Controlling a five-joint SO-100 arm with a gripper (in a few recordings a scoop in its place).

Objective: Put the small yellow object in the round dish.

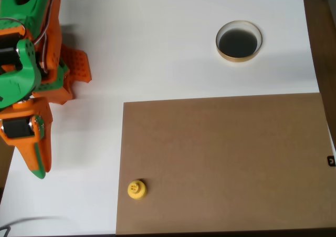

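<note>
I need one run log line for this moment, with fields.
claw: cannot tell, left of brown board | small yellow object: on board's left edge, not gripped | round dish: upper right, holds nothing

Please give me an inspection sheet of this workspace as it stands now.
Surface: white table with a brown board on its lower right part.
Job's things: small yellow object on the board's lower left corner; round dish on the white area, upper right, nothing in it.
Clutter: nothing seen.
Grippers: gripper of the orange-green arm at left, off the board, holding nothing; jaws look closed.
Cables: thin cable at bottom left corner.
Surroundings: dark edge along the right side.
</note>
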